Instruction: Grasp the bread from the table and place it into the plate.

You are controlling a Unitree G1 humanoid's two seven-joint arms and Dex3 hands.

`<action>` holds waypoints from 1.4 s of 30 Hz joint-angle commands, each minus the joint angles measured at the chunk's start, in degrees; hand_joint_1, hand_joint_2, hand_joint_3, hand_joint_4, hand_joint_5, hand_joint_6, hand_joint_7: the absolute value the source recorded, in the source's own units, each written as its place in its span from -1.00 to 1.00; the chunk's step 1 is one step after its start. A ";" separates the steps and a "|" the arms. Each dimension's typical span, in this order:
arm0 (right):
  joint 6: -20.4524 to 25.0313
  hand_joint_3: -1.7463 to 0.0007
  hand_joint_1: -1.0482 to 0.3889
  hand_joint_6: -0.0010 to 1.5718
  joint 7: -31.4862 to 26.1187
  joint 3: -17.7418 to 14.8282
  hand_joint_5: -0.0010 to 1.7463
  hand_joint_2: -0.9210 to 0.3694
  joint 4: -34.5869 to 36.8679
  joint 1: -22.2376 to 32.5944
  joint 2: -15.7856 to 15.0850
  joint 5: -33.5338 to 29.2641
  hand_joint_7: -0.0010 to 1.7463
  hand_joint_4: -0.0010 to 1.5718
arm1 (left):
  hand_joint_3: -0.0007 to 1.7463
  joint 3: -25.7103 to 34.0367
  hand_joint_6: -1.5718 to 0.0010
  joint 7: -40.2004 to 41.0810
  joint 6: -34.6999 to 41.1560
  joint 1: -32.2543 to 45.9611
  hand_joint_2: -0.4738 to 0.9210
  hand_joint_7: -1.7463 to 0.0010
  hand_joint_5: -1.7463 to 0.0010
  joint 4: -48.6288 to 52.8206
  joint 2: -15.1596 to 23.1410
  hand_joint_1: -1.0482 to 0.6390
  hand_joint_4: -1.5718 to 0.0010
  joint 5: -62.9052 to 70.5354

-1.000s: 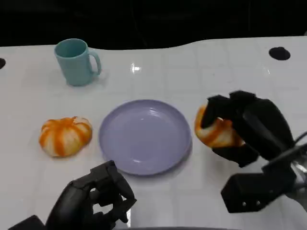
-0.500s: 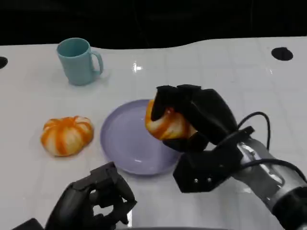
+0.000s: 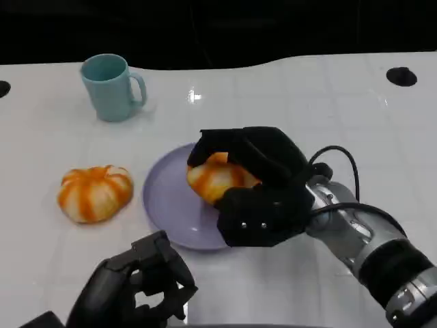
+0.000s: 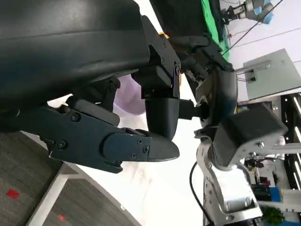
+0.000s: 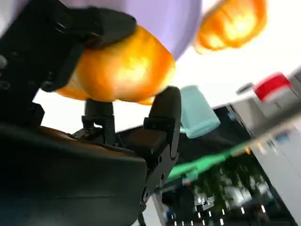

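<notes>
My right hand (image 3: pixel 256 181) grips an orange-and-white striped bread roll (image 3: pixel 213 179) over the middle of the lavender plate (image 3: pixel 165 198). In the right wrist view the roll (image 5: pixel 120 70) sits between the black fingers (image 5: pixel 162 115), with the plate (image 5: pixel 155 16) right behind it. Whether the roll touches the plate I cannot tell. A second striped bread roll (image 3: pixel 94 193) lies on the white table left of the plate. My left hand (image 3: pixel 140 290) rests near the table's front edge with fingers curled and nothing in them; its fingers (image 4: pixel 141 146) also show in the left wrist view.
A teal mug (image 3: pixel 110 87) stands at the back left of the table; it shows in the right wrist view too (image 5: pixel 197 113). A black round hole (image 3: pixel 401 76) marks the table at the far right. The table's back edge meets a dark background.
My right hand has carried the roll leftward from the plate's right side to over the plate's middle, and lowered it. The left hand has stayed where it was.
</notes>
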 commanded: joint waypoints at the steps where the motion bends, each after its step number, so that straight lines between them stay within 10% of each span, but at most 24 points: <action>1: 2.38 0.79 -0.18 -0.42 4.07 1.45 -0.45 -0.95 -2.18 -1.67 -1.72 -0.76 -0.92 -0.73 | -0.62 0.05 0.25 0.55 -0.10 0.10 1.00 -0.83 -1.00 -0.39 0.49 -0.37 0.13 0.38; 8: 6.19 0.70 -0.50 -0.66 10.29 3.13 -0.53 -1.00 -8.02 -0.54 -3.67 -1.45 -1.00 -1.00 | -0.62 0.16 0.26 0.37 -0.33 -0.23 1.00 -0.83 -1.00 -0.07 0.64 -0.38 0.12 0.32; 23: 9.38 0.66 -0.50 -0.66 18.70 0.97 -0.44 -1.00 -28.06 8.62 -10.01 1.61 -0.99 -1.00 | -0.60 0.38 0.26 0.28 -0.40 0.26 1.00 -0.82 -1.00 -1.02 0.79 -0.39 0.15 0.24; 42: -3.40 0.89 -0.11 -0.20 17.57 -11.29 0.06 -0.98 -47.55 30.60 -19.12 14.56 -0.77 -0.56 | -0.61 0.24 0.28 0.93 1.76 0.02 1.00 -0.87 -1.00 -2.22 0.49 -0.38 0.12 0.14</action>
